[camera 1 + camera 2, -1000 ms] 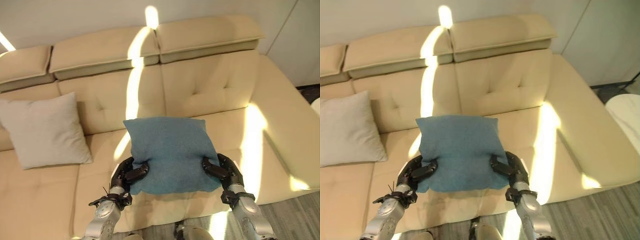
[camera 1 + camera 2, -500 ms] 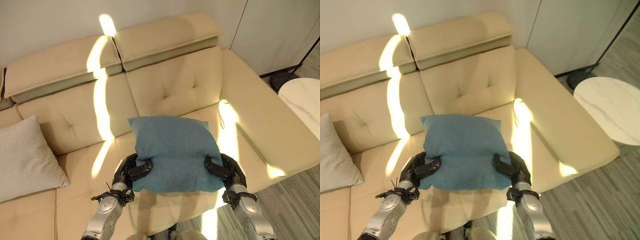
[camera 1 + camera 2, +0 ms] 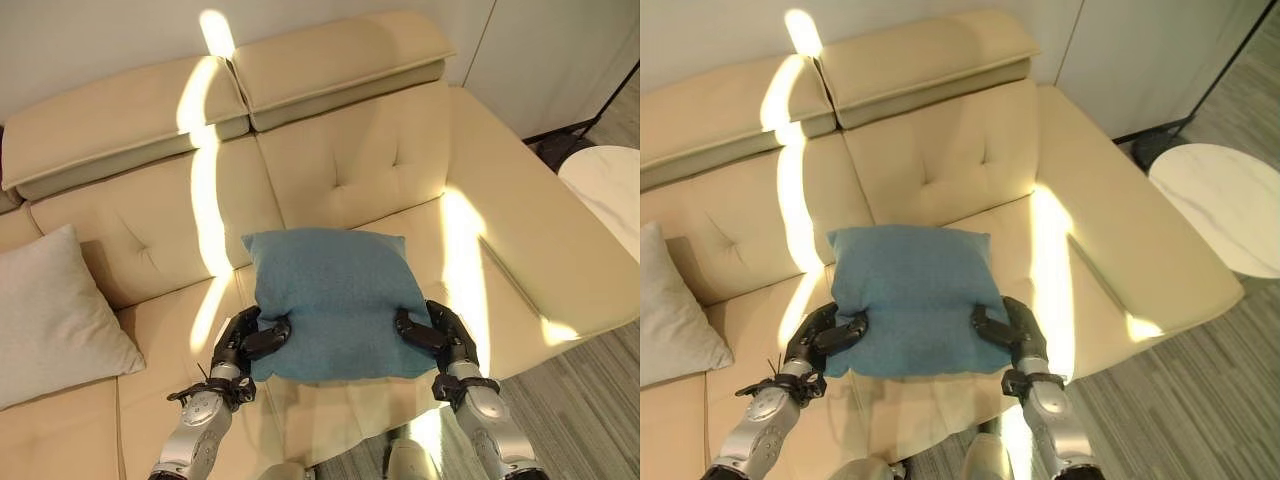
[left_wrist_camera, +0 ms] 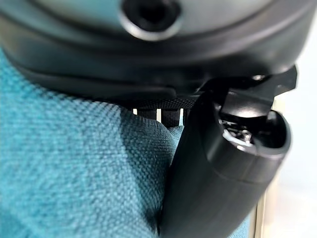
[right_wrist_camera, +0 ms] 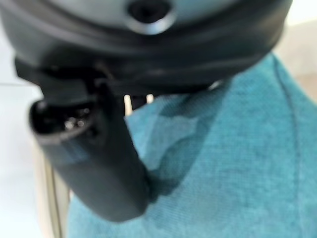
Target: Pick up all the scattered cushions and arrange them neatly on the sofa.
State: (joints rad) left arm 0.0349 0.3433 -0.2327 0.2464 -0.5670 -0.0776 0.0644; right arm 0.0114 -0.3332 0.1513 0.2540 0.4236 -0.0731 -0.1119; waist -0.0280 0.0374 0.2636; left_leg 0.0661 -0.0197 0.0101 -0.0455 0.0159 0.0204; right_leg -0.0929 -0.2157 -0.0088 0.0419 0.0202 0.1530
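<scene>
Now the blue cushion sits between both hands — left hand, right hand — each gripping an edge

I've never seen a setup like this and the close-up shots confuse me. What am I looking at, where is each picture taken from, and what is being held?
This is a humanoid robot tidying cushions. Two pictures come from cameras on its head, looking down at a beige sofa. The other two come from cameras on its wrists, so each shows dark fingers against teal cloth from very close. The left hand and right hand grip the sides of a blue cushion, held above the seat. A light grey cushion leans against the sofa's back on the left. A round white table stands at the right.
</scene>
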